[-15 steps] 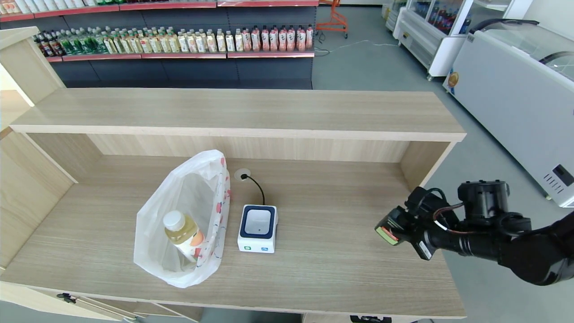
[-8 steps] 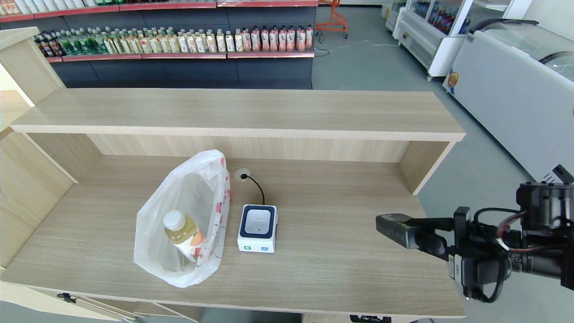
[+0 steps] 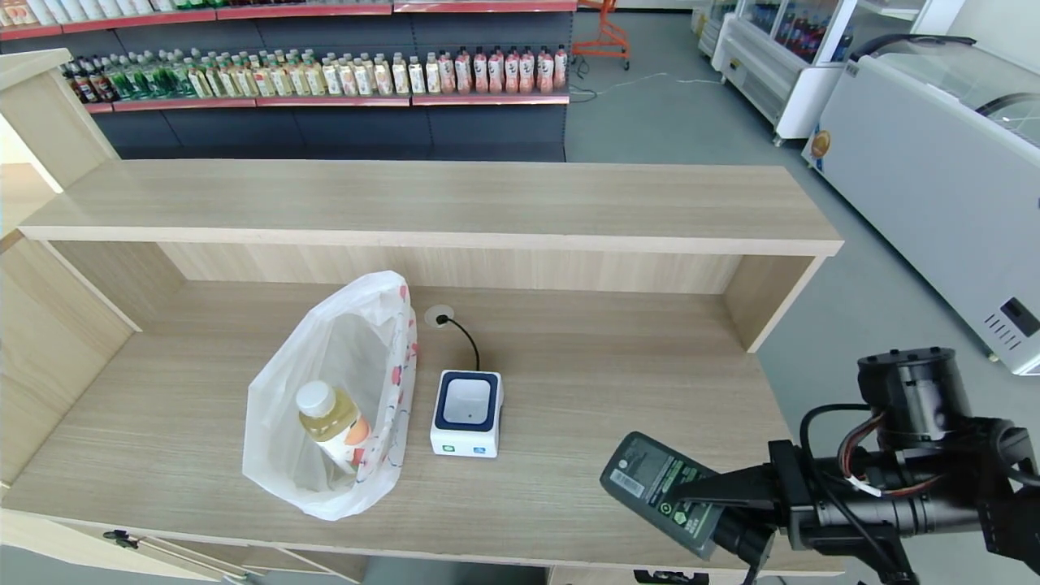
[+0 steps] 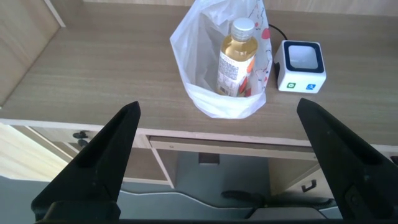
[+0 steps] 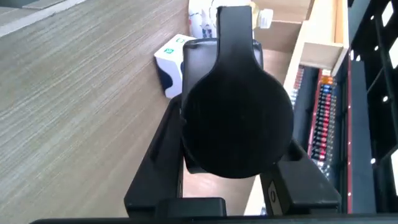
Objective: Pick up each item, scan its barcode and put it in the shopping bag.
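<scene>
Right hand (image 3: 703, 508): clamped on a flat dark packet (image 3: 650, 487), which I hold above the front right corner of the desk (image 3: 585, 382). The packet's long axis runs roughly in line with the forearm. Its free end points toward the desk's left edge, and its broad face with the barcode label (image 3: 631, 481) is turned upward.

Step in hand, as I judge it: carrying the packet to the scan, with bagging still to do.

Barcode scanner (image 3: 466, 413): near the middle of the desk, window facing up. My next move must therefore bring the packet leftward over that window and roll the wrist until the label faces down.

Shopping bag (image 3: 272, 406): just beside the scanner on its left, mouth open, with a capped tea bottle (image 3: 331, 422) inside.

Left hand (image 4: 217, 124): fingers apart, empty, out beyond the front edge.
</scene>
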